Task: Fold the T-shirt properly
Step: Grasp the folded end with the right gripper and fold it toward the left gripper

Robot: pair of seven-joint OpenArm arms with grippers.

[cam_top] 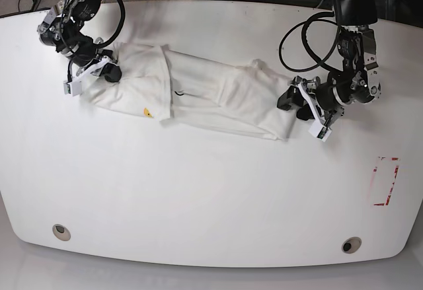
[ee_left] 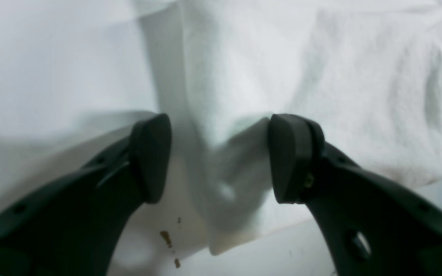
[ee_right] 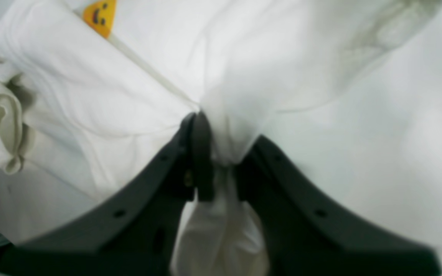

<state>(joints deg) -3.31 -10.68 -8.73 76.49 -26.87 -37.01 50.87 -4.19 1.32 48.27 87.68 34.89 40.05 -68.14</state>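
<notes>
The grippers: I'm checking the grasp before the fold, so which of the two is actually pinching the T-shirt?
The right gripper: its jaws are closed on a bunch of the T-shirt. The left gripper stands open, cloth between its fingers unclamped.

Bare table [cam_top: 198, 191] below T-shirt [cam_top: 205, 95]

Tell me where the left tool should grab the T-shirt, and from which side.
Grip the bunched end fold of the T-shirt lying between the open left tool. Come in from the shirt's outer end, low along the table: likely best, since that ridge stands up while the rest lies flat.
</notes>
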